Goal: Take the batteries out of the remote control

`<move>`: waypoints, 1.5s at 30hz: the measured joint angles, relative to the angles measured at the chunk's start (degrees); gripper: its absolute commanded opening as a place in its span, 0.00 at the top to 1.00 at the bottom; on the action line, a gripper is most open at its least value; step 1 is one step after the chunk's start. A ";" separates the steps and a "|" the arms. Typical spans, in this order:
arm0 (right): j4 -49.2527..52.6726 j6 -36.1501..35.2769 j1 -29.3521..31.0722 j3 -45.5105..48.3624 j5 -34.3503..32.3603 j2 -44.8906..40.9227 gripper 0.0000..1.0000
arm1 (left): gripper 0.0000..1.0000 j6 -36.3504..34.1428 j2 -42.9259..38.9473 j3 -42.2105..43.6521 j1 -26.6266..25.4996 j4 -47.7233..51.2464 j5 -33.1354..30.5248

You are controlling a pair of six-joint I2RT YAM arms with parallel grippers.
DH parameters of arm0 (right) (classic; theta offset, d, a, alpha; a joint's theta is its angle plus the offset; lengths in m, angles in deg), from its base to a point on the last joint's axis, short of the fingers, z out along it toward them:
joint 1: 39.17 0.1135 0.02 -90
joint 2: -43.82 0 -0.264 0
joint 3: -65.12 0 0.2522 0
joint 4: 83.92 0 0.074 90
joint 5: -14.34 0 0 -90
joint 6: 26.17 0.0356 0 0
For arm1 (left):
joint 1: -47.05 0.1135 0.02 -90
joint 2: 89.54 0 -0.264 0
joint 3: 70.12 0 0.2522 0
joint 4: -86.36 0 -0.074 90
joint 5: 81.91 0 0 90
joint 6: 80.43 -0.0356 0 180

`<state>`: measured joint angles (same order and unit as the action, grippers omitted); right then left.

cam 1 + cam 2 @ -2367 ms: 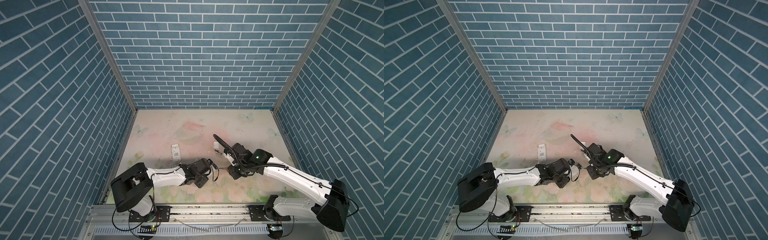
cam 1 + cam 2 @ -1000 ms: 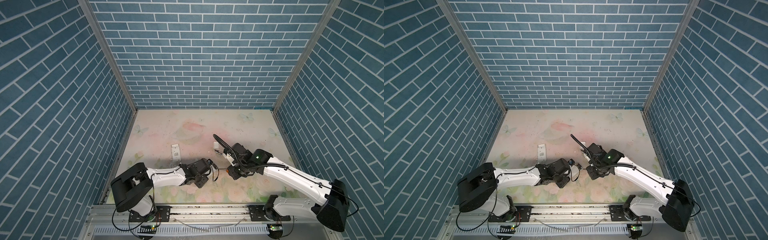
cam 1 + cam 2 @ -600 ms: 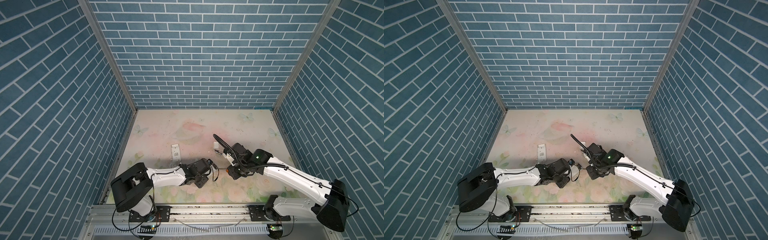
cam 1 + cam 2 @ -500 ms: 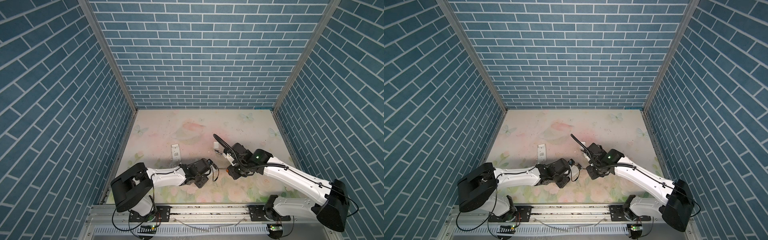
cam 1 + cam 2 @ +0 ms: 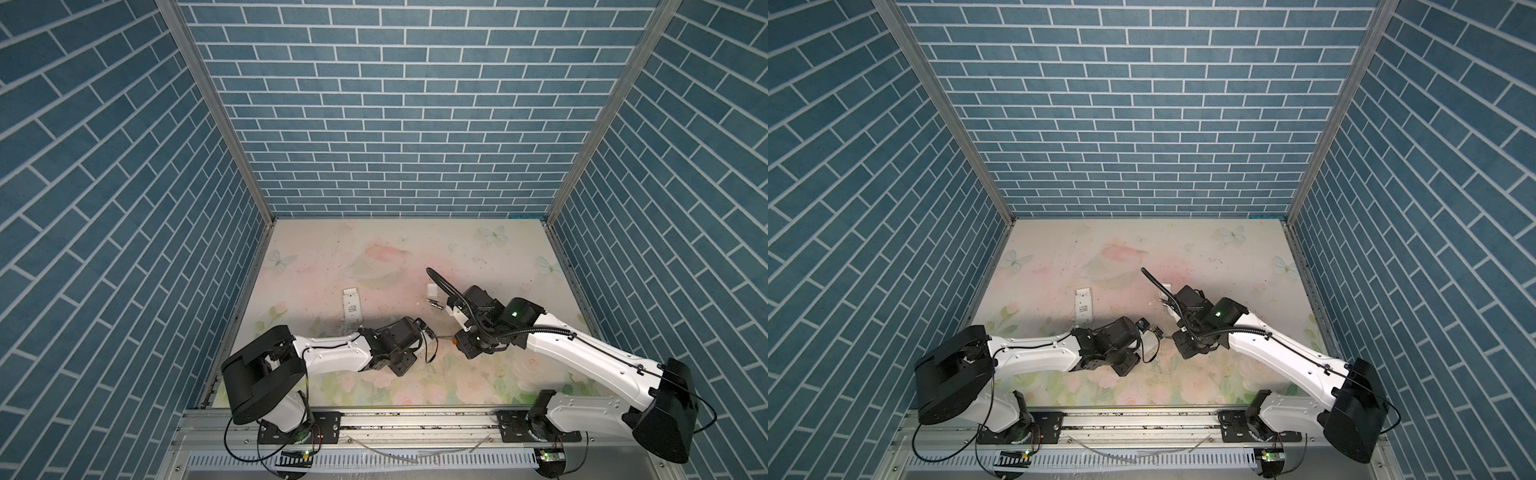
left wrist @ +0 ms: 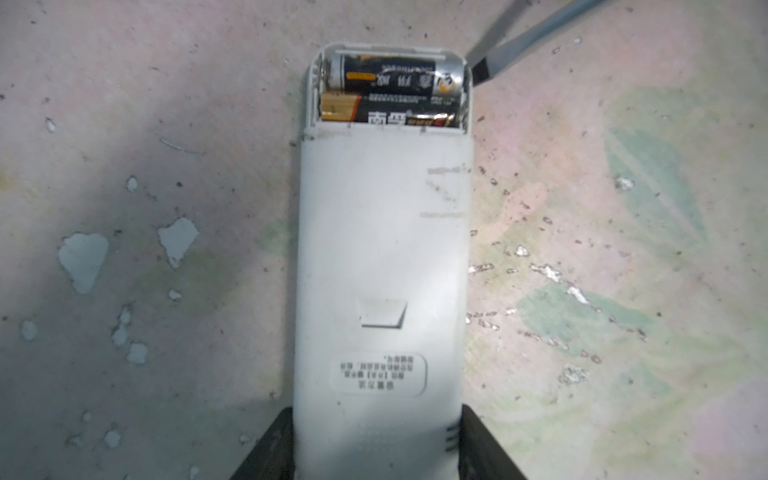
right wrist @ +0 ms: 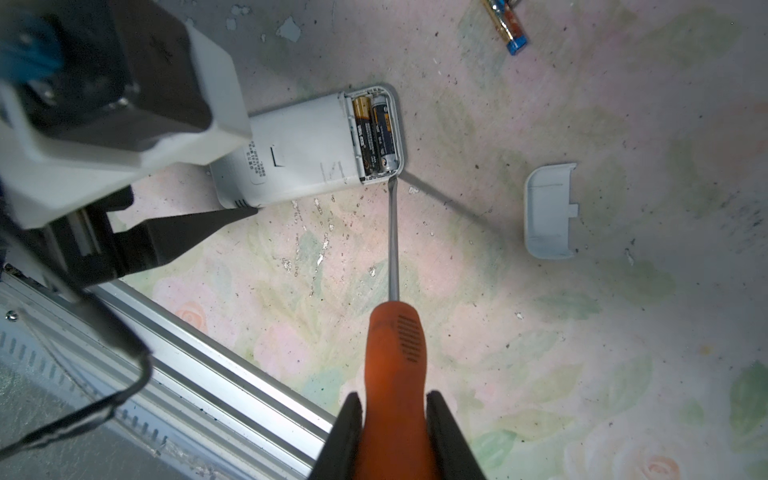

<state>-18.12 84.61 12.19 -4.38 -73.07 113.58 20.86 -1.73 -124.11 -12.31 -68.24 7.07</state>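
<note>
Nothing is visibly shifting since the earlier views; both arms are sitting where they were. Nearest, the right pincer [image 7: 392,401] is pinching the orange-handled flat-blade screwdriver [image 7: 392,345] by its handle, with the grey metal front rail [image 7: 208,374] running close beside it. Ahead of it, the blade tip is sitting just beside the outer corner of the long white plastic remote control [image 6: 382,249], which the left pincer [image 6: 376,411] is clamping across its width. Two dark, gold-banded cylindrical batteries [image 6: 390,95] are lying side by side in the open bay at the end farthest from the left pincer.

The risk, as I judge it: the blade is sitting outside the bay wall, so a push may end up sliding off the casing, twisting the remote in its clamp, or flicking a cell out toward the rail.

Beyond the blade tip, the pale floral tabletop [image 7: 582,332] is lying open for moving, apart from the curved white battery cover [image 7: 548,210] and, farther out, loose slim batteries [image 7: 507,25].
</note>
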 measured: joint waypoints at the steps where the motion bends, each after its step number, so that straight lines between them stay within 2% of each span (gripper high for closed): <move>1: 0.11 0.00 -0.02 -0.22 0.02 0.17 1.00 | 0.88 0.00 0.00 0.00 0.00 0.02 0.00; 45: 3.02 -0.07 -0.33 -4.42 0.68 3.43 1.00 | 0.89 0.02 0.07 0.02 -0.22 -0.04 -0.37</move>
<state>-15.11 84.54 11.86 -8.80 -72.39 117.01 20.88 -1.67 -124.09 -12.52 -68.28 6.70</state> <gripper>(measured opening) 0.260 0.578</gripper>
